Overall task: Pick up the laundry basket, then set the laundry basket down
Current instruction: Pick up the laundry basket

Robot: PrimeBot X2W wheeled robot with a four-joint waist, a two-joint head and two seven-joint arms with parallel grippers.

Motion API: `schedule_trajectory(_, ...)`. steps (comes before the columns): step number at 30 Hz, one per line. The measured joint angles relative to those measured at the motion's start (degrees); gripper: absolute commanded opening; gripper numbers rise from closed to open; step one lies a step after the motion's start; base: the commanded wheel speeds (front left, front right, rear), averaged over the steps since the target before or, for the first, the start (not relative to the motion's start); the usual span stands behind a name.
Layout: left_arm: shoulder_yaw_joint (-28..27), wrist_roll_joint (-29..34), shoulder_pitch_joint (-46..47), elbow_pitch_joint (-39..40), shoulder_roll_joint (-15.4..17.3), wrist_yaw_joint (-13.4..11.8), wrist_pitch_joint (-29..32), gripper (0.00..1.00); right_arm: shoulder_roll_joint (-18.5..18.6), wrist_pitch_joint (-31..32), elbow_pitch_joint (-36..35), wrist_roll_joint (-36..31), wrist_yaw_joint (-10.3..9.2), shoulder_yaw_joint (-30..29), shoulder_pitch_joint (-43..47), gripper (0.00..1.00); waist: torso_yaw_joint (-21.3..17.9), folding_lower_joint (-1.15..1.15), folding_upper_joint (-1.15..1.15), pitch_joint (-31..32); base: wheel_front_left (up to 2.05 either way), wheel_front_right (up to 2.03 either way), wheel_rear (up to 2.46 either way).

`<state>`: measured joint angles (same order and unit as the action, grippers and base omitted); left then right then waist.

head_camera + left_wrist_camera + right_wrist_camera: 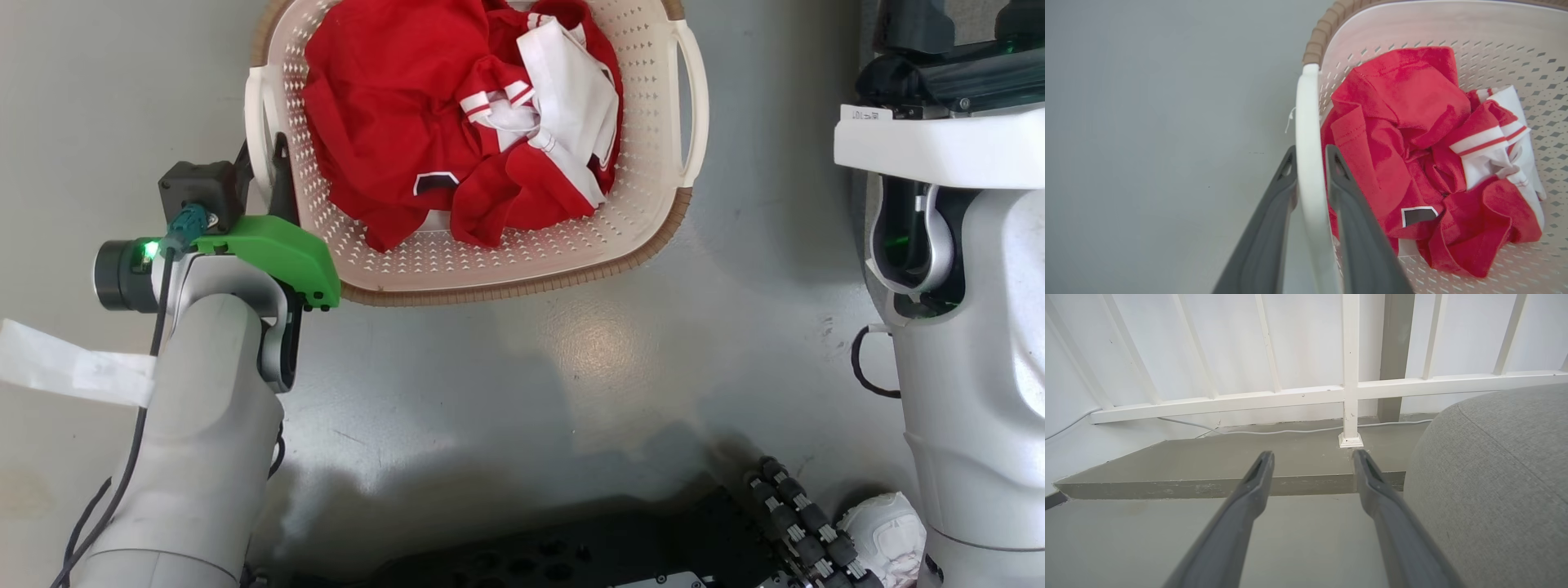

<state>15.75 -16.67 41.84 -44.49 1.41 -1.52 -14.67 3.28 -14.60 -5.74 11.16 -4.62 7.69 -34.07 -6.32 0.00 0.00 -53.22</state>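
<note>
The left gripper (pixel 1310 159) grips the white side handle (pixel 1306 114) of the cream-white perforated plastic laundry basket (pixel 506 282). The brown-rimmed basket lies ahead of its fingers and holds crumpled red-and-white clothing (pixel 457 114). The right gripper (pixel 1312 457) stands wide, empty. The lettering on the right arm's small white label (pixel 867 114) is too small to read.

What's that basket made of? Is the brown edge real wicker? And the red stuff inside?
The laundry basket looks like smooth moulded cream plastic, punched with regular holes. Its brown rim is ribbed too evenly for wicker, so probably plastic. The red and white clothes look like soft fabric: creased, with stitched hems.
</note>
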Motion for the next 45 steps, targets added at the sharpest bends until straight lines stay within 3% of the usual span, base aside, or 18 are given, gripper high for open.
schedule_trajectory(1, -0.01, 0.00, 0.00, -0.11, 0.00, 0.00, 0.00, 1.00, 0.00, 0.00, 0.00, 0.00, 0.00, -0.01, 0.00, 1.00, -0.02, 0.00, 0.00, 0.05, 0.00, 0.00, 0.00)
schedule_trajectory(14, -0.92, 0.75, 0.18, 0.80, 0.00, -1.04, 0.00, 1.00, 0.00, 0.00, 0.01, 0.00, 0.00, -0.15, 0.00, 1.00, 0.08, 0.00, 0.00, 0.19, 0.00, 0.00, 0.00)
schedule_trajectory(26, -1.90, 4.04, 0.41, 7.66, 0.99, -1.57, 0.00, 1.00, -0.01, 0.00, 0.73, -0.01, -0.01, -1.19, 0.01, 1.00, 0.45, 0.00, 0.00, 2.17, 0.00, 0.00, 0.00)
schedule_trajectory(45, -6.56, 7.46, -6.99, 24.95, 0.89, -3.08, -0.01, 1.00, -0.02, -0.01, 7.67, -0.27, 1.57, 0.64, 8.46, 1.00, 1.88, 0.00, 0.00, 14.11, 0.00, 0.00, 0.00)
